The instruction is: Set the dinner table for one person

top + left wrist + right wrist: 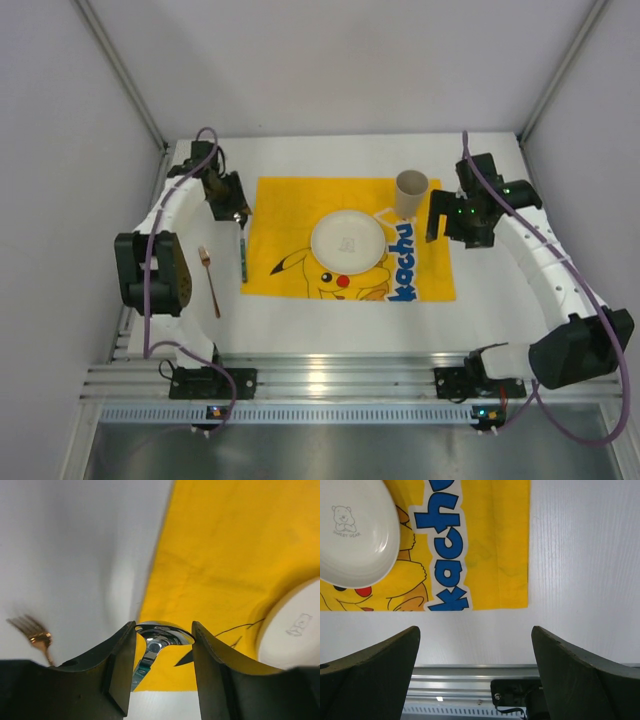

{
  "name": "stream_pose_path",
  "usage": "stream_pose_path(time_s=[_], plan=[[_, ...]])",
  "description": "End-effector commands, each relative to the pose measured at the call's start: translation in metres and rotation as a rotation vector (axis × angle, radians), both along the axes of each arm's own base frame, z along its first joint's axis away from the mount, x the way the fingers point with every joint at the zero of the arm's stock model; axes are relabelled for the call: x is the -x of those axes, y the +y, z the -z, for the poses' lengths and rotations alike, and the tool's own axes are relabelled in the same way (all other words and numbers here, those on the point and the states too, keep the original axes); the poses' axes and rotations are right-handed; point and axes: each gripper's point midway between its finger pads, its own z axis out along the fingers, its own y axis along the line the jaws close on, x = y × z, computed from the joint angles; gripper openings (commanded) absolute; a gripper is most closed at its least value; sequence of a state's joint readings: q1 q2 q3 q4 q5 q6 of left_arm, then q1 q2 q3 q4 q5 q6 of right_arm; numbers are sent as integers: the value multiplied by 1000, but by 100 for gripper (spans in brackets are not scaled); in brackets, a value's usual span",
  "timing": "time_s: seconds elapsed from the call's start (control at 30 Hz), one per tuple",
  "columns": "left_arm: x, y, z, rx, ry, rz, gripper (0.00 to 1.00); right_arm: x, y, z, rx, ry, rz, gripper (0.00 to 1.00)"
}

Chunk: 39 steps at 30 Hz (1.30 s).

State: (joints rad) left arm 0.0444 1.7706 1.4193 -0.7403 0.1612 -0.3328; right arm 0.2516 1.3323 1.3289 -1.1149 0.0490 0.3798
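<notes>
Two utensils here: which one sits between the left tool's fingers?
The silver spoon with the teal handle, at the yellow mat's left edge; the copper fork lies apart on the white table.

Mat point(290, 200) flat on desk point(330, 325). Plate point(348, 243) on mat, centre. Cup point(410, 193) on mat, far right part, behind plate. Spoon point(242, 258) in left gripper, above mat's left edge. Fork point(210, 282) on desk, left of mat.

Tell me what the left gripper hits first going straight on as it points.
The yellow mat, near its left edge: the spoon is already held in the left gripper, between its fingers.
</notes>
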Motion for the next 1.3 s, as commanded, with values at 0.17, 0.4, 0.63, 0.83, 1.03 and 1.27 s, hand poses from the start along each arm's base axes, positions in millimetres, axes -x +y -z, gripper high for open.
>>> stream_pose_path(time_s=[0.17, 0.4, 0.63, 0.83, 1.03, 1.27], plan=[[-26, -131, -49, 134, -72, 174, 17, 16, -12, -12, 37, -56, 1, 93], [4, -218, -97, 261, -106, 274, 16, 25, 27, -36, -185, -189, -150, 95], [25, -272, -131, 390, -137, 344, 14, 21, 82, -59, -477, -308, -274, 96], [23, -315, -171, 507, -197, 359, 11, 20, 139, -56, -611, -314, -361, 88], [30, -349, -198, 591, -202, 389, 10, 12, 172, -41, -570, -324, -393, 84], [55, -364, -210, 630, -187, 412, 9, -3, 183, -37, -529, -350, -383, 73]])
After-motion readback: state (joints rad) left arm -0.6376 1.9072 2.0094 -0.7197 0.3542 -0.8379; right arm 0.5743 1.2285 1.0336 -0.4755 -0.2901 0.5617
